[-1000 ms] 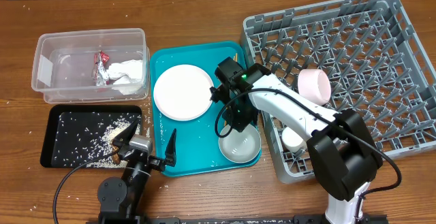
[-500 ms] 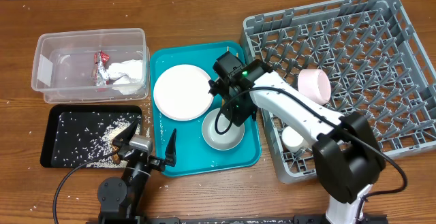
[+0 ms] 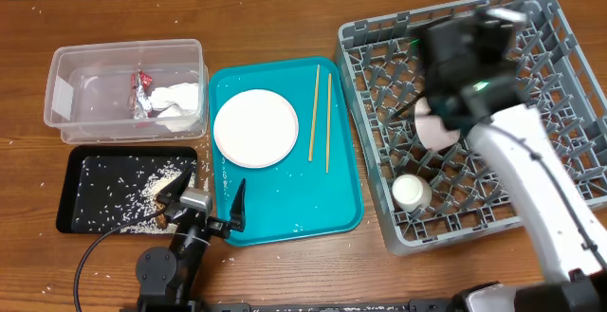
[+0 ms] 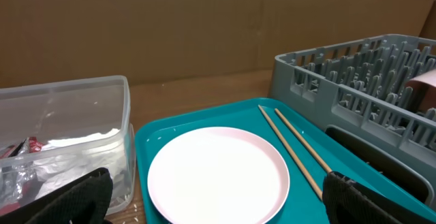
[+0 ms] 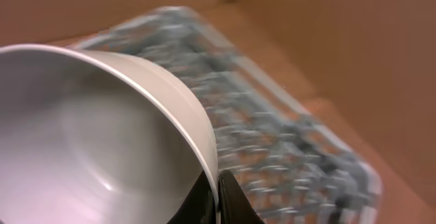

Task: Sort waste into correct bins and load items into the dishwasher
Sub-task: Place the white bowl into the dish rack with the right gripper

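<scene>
My right gripper [image 5: 216, 183] is shut on the rim of the greyish bowl [image 5: 102, 129] and holds it above the grey dish rack [image 3: 531, 84]. In the overhead view the blurred right arm [image 3: 465, 51] hides that bowl. A pale bowl [image 3: 438, 130] and the white cup [image 3: 409, 192] sit in the rack. The white plate [image 3: 256, 128] and two chopsticks [image 3: 314, 113] lie on the teal tray [image 3: 285, 217]. My left gripper [image 3: 204, 214] is open and empty at the tray's front left corner, with the plate [image 4: 218, 176] ahead of it.
The clear tub [image 3: 66, 94] at back left holds the red wrapper [image 3: 142, 92] and white tissue [image 3: 178, 99]. The black tray [image 3: 85, 208] in front of it holds rice grains [image 3: 156, 184]. Loose grains lie on the wooden table.
My right arm has lifted the greyish bowl off the teal tray and swung it right, over the dish rack. The chopsticks now show uncovered. The left arm has not moved.
</scene>
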